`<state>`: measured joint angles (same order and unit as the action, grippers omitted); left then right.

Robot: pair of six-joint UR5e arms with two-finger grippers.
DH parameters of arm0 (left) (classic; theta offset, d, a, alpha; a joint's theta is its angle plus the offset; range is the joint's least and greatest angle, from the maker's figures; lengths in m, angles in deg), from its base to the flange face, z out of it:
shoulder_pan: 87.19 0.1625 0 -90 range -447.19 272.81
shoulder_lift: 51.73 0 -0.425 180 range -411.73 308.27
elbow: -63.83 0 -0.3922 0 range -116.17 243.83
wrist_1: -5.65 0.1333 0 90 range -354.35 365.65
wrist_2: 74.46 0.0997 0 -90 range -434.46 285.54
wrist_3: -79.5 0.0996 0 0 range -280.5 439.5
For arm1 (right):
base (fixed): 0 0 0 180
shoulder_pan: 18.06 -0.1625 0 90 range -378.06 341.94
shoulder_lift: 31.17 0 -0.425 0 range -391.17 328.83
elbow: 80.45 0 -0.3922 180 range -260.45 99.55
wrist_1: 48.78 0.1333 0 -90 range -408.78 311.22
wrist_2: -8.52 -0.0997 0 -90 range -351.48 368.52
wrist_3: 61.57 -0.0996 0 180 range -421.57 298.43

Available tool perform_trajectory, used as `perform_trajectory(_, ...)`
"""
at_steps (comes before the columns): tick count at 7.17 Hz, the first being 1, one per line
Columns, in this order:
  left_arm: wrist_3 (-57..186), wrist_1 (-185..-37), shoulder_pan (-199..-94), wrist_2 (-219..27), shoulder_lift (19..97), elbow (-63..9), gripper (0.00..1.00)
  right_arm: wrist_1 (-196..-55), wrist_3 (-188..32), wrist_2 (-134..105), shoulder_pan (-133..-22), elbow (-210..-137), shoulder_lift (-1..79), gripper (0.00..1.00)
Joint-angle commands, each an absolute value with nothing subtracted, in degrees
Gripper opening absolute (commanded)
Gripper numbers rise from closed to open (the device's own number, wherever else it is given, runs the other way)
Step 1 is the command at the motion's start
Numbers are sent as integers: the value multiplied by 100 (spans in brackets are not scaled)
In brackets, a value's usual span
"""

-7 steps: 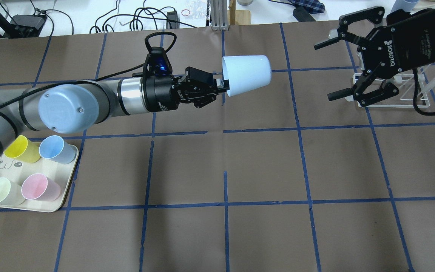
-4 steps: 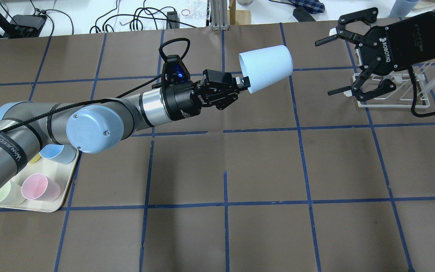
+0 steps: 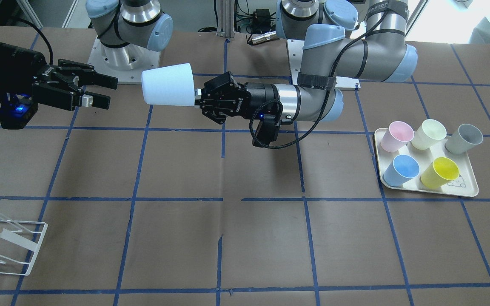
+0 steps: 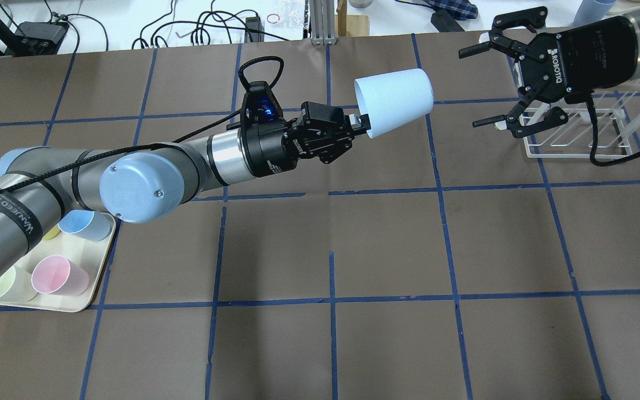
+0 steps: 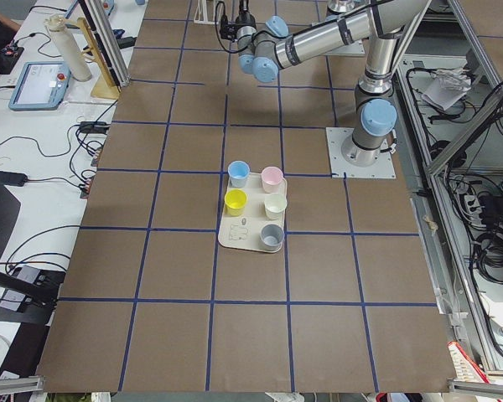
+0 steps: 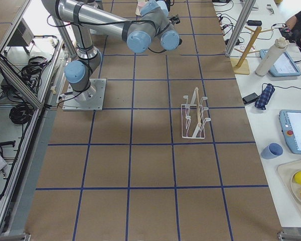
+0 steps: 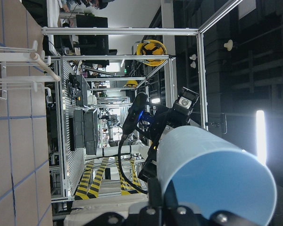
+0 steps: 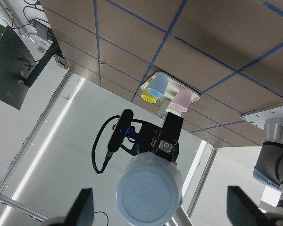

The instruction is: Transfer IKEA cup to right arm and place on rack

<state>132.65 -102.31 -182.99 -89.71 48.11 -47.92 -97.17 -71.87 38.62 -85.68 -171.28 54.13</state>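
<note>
My left gripper (image 4: 360, 121) is shut on the rim of the pale grey-blue IKEA cup (image 4: 395, 103) and holds it sideways in the air over the far middle of the table. The cup's base points at my right gripper (image 4: 473, 88), which is open and empty a short gap away. In the front view the cup (image 3: 168, 84) lies between the left gripper (image 3: 196, 95) and the right gripper (image 3: 108, 91). The right wrist view shows the cup's base (image 8: 148, 188) between its spread fingers (image 8: 82, 207). The white wire rack (image 4: 575, 133) stands on the table under the right gripper.
A cream tray (image 3: 430, 191) at the robot's left holds pink, pale yellow, grey, blue and yellow cups. The rack (image 3: 7, 246) sits at the table's right end near the far edge. Cables lie beyond the far edge (image 4: 186, 25).
My left arm has carried the cup to the right and a little farther back, tilting it up. My right gripper has shifted back and slightly left, and is still open.
</note>
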Motion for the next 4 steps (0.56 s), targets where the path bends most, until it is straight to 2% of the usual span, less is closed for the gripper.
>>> perform_trajectory(1,13267,-9808,-18299,-8738,4820,-4796,0,-9712,-7220,3885,-8661,-17133,5408,100)
perform_trajectory(4,13267,-9640,-18299,-8737,4828,-4805,0,-9738,-7308,3727,-9038,-17098,5408,100)
